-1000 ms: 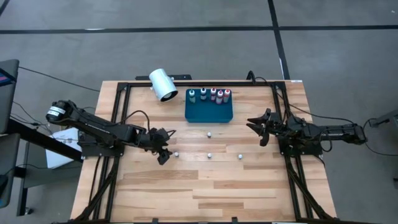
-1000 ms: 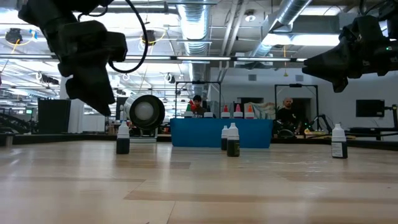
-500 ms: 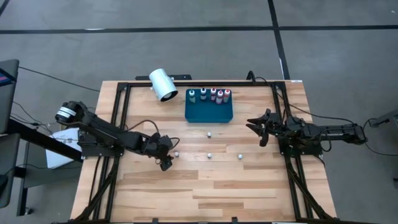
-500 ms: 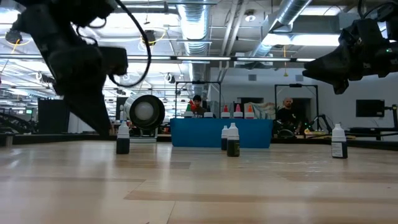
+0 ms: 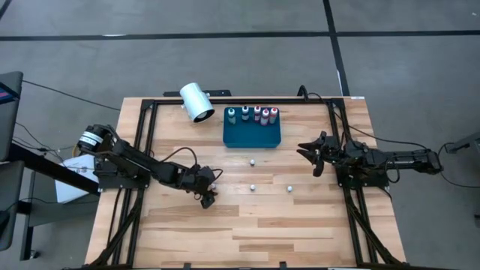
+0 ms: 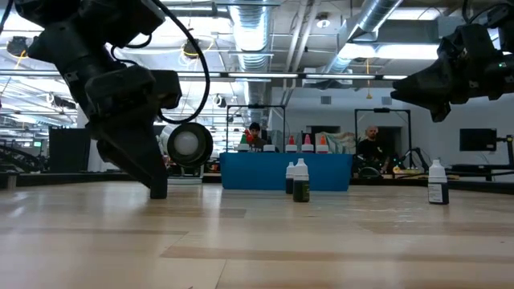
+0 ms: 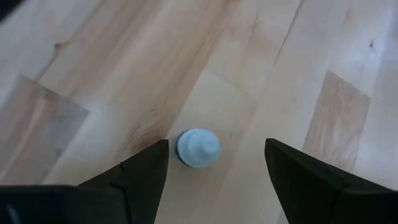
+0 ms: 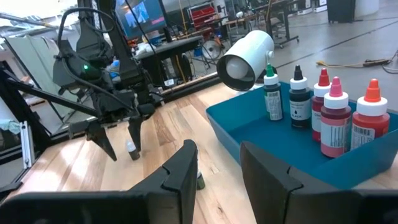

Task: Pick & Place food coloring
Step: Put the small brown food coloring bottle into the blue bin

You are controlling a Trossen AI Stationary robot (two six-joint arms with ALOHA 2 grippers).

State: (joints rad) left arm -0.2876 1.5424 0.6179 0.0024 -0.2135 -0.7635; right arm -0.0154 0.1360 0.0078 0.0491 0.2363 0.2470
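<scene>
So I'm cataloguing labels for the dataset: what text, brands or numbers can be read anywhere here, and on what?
None can be read.
The red-topped bottles in the blue tray carry pale labels with print too small to read.
The green-topped bottles have labels too blurred to read.
The screen in the room behind shows blurred shapes, no legible words.
The white cylinder shows no marking.

Blue tray (image 5: pixel 252 135) at far edge of wooden table (image 5: pixel 300 225) — white cylinder (image 5: pixel 197 102) lying on its side just beside it, open end toward the table's middle. Four small white-capped bottles (image 5: pixel 253 160) upright on bare wood — well apart.
</scene>
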